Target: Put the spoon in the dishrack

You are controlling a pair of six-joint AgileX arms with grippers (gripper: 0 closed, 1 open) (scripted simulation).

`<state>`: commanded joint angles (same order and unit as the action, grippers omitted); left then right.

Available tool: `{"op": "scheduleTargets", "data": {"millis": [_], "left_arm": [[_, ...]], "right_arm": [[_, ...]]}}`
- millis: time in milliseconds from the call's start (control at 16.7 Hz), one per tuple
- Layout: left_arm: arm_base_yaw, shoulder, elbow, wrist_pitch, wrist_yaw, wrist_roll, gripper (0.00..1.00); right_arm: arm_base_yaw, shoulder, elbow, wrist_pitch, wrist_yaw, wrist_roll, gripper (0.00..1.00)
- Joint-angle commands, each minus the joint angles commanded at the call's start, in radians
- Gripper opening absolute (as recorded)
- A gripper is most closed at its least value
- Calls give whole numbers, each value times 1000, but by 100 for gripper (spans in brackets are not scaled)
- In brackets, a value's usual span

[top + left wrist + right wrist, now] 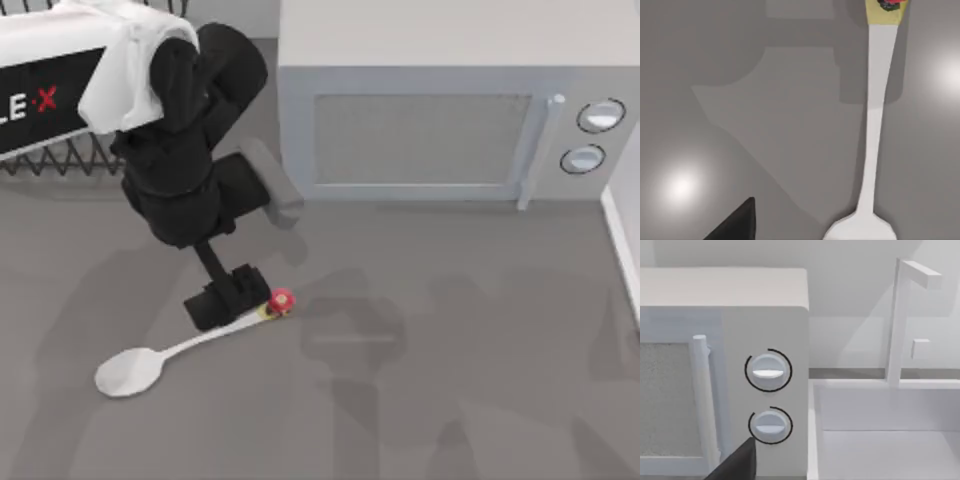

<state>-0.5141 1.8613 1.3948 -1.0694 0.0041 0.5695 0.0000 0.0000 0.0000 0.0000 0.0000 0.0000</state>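
Observation:
The white spoon (150, 365) lies flat on the grey table, its bowl toward the front left and its red knob (281, 300) pointing right. My left gripper (228, 298) hangs open just over the handle near the knob end, with nothing held. In the left wrist view the spoon's handle (874, 125) runs bare and ungripped, with one dark fingertip (735, 227) off to its side. The black wire dishrack (60, 155) stands at the back left, mostly hidden behind my left arm. In the right wrist view, one fingertip (737, 465) of my parked right gripper sits off-centre, facing the microwave's knobs.
A grey microwave (430, 130) fills the back middle and right, its door shut. A white sink rim (622, 240) borders the right edge, with a white tap (900, 325) over it. Open table lies in front of the microwave.

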Motion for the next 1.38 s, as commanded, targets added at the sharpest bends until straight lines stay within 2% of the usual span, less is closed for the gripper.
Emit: {"op": "scheduleTargets", "data": {"millis": [540,1020,1380], "left_arm": [[-8,45,18,-4,0,13,100],[-10,177,-154,305,1,16,100],[-10,195,-176,341,1,16,100]], "right_arm": [[0,0,0,0,0,0,100],[0,0,0,0,0,0,100],[0,0,0,0,0,0,100]]}}
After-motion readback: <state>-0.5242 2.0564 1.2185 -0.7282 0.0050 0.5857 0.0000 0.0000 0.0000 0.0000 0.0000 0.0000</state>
